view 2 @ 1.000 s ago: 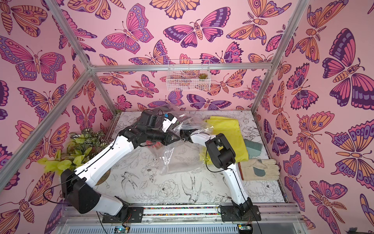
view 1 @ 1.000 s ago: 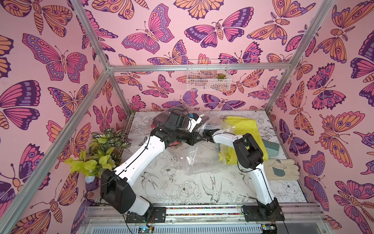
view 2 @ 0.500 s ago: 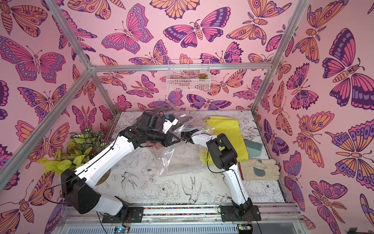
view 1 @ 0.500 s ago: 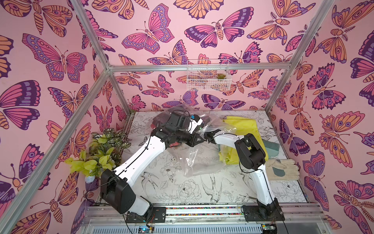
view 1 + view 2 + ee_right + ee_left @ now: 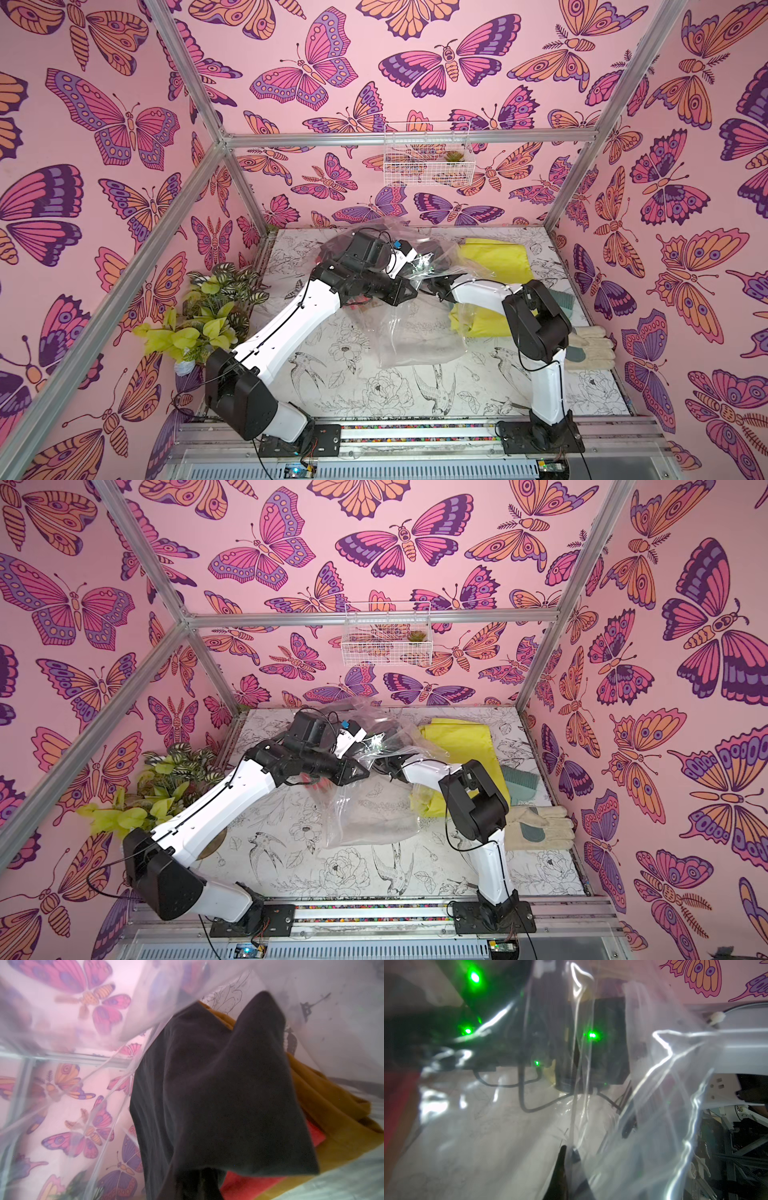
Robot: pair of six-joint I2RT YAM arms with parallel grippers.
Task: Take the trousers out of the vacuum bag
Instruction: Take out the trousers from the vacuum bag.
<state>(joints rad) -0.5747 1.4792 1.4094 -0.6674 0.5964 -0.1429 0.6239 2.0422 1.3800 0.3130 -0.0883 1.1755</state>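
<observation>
The vacuum bag (image 5: 415, 332) is crinkly clear plastic, lifted at its back part and trailing down onto the table in both top views (image 5: 365, 812). My left gripper (image 5: 569, 1153) is shut on a fold of its film and holds it up (image 5: 419, 266). My right gripper (image 5: 200, 1184) reaches inside the bag, shut on the black trousers (image 5: 218, 1084), which drape over its jaws. Mustard brown trousers (image 5: 332, 1115) and red trousers (image 5: 249, 1184) lie beneath them in the bag. Yellow trousers (image 5: 494, 257) lie outside on the table at the back right, with a teal garment (image 5: 519, 779) beside them.
Pale work gloves (image 5: 590, 345) lie by the right wall. A leafy plant (image 5: 208, 307) stands at the table's left edge. A white wire basket (image 5: 428, 162) hangs on the back wall. Both forearms cross close together over the table's (image 5: 332, 395) middle.
My right gripper has closed on the black cloth inside the bag. It has also risen a little and moved sideways, while my left gripper and the lifted bag stay almost where they were.
</observation>
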